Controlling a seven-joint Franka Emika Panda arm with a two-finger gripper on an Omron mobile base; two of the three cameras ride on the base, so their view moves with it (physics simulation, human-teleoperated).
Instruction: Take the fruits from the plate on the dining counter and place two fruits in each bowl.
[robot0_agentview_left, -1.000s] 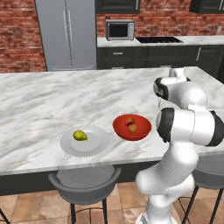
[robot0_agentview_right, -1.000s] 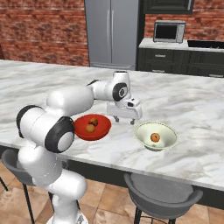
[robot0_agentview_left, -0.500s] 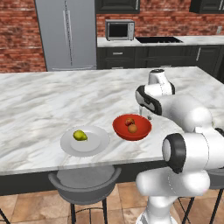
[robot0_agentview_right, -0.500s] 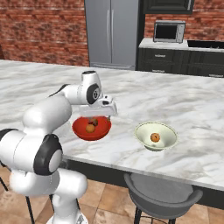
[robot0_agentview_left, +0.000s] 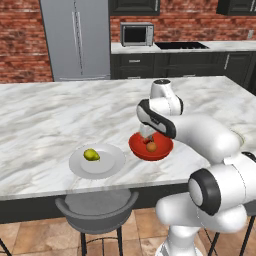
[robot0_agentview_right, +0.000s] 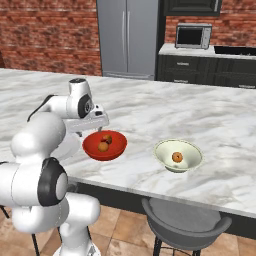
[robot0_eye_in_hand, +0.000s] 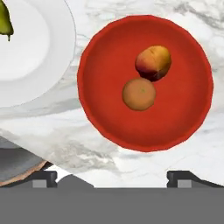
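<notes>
The plate lies on the dining counter with one yellow-green fruit on it. To its right the red bowl holds two orange fruits. Further right the pale bowl holds one orange fruit. My gripper hangs open and holds nothing, just above the red bowl's plate-side rim. In the hand view the red bowl holds an orange fruit and a redder one. The plate and the yellow-green fruit sit at the upper left. The open gripper is at the bottom.
Grey stools stand under the counter's near edge. A fridge, a microwave and dark cabinets line the far brick wall. Bare marble stretches behind the dishes.
The arm has swung left from beside the pale bowl to over the red bowl's plate side. The gripper has stayed open with nothing in it. The fruits have not moved.
</notes>
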